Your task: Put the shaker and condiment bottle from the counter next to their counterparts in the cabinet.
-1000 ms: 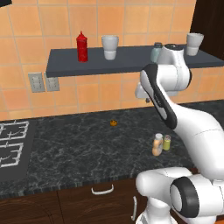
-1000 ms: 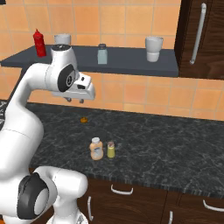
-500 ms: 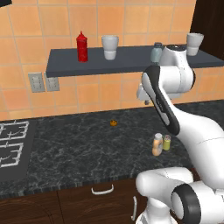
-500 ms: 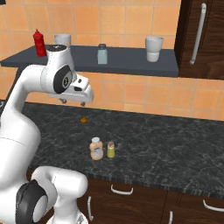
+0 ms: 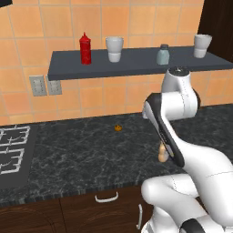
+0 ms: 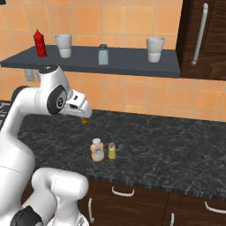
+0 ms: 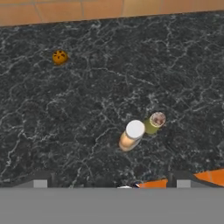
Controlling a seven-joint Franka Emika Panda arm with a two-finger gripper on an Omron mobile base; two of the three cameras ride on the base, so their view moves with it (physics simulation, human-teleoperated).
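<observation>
Two small containers stand side by side on the desk [image 6: 185, 154] in the right base view: the tan condiment bottle [image 6: 97, 150] and, just to its right, the shorter yellow-green shaker [image 6: 112, 151], upright and nearly touching. Behind them, near the tiled wall, lies a small orange object [image 6: 84, 121], partly hidden by the arm's wrist. Up on the cabinet [image 6: 128, 66] stand the red bottle [image 6: 39, 43], a white cup [image 6: 63, 45], the grey-blue shaker [image 6: 103, 54] and a second white cup [image 6: 155, 49], well apart from one another.

From the left base view, the arm covers most of the pair; only the lower part of the condiment bottle [image 5: 162, 153] peeks out beside the forearm. The red bottle [image 5: 85, 48], grey-blue shaker [image 5: 163, 54] and both cups line the cabinet [image 5: 136, 63], and a stove grate [image 5: 11, 148] sits at the left end of the desk.

Looking down from the hand view, the condiment bottle [image 7: 131, 135] and shaker [image 7: 154, 122] sit just beside each other below centre, the orange object [image 7: 60, 57] well apart at upper left. The pincer's [image 7: 109, 183] fingertips barely show at the bottom edge, standing wide apart and holding nothing.
</observation>
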